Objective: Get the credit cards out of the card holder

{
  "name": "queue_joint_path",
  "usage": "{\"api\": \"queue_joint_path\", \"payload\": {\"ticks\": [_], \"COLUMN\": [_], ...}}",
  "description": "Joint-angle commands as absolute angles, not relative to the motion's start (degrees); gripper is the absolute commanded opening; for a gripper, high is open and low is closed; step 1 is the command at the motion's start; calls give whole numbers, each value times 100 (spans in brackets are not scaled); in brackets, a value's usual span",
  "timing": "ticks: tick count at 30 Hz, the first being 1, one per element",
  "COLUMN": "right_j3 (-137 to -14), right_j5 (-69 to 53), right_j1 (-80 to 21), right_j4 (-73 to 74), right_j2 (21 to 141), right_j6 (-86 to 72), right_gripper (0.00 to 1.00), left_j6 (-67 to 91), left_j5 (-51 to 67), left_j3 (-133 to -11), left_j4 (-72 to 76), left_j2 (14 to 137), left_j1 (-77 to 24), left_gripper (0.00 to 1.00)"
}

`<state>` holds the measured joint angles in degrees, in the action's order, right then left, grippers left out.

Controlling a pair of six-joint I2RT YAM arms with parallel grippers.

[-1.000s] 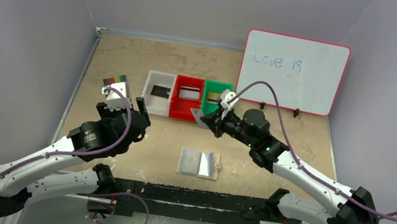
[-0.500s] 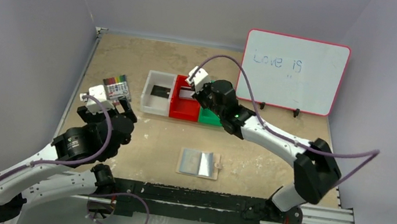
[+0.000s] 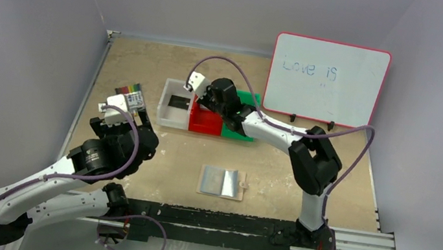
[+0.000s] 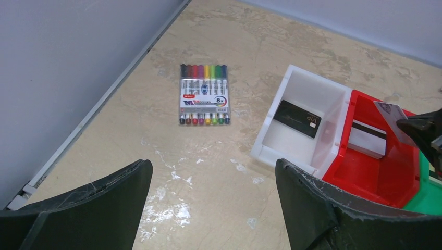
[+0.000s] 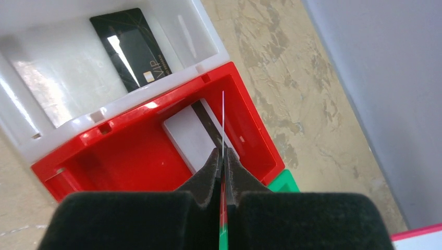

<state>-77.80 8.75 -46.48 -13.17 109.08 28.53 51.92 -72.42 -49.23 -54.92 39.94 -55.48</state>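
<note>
The card holder lies open on the table, its silvery inside facing up, with no gripper near it. My right gripper is shut on a thin pale credit card, seen edge-on above the red bin. That held credit card also shows at the right of the left wrist view. A silver-grey card lies in the red bin. A black card lies in the white bin. My left gripper hangs open over bare table, left of the bins.
A green bin stands to the right of the red one, partly hidden by my right arm. A pack of coloured markers lies left of the white bin. A whiteboard stands at the back right. Walls close the left and back.
My right arm has swung left from beside the green bin to above the red bin, carrying the card. My left arm has drawn back slightly toward the markers.
</note>
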Motion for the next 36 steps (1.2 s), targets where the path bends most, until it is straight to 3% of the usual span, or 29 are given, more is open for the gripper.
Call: {"api": "queue_joint_path", "payload": {"ticks": [1,9,36], "right_j3": [-8266,-8278,-8803], "right_j5": [1056,1094,751], "right_j1": [-4667,-4647,-4397], "right_j4": [-1084,-1154,-1256], "right_j2": [11104,11349,12185], "right_j6": [3332,4135,5351], "right_gripper": [0,0,0], "left_j6": [5196,4830,5050], "left_j5": [-7404,-7006,-7230], "left_j3": [-5068,-5001,-5055], "left_j4": [-5456,-5151,-5325], "left_j2": [4006,3999,3684], "left_j1": [-5546,-5541,-5535], "left_gripper": [88,89,90]}}
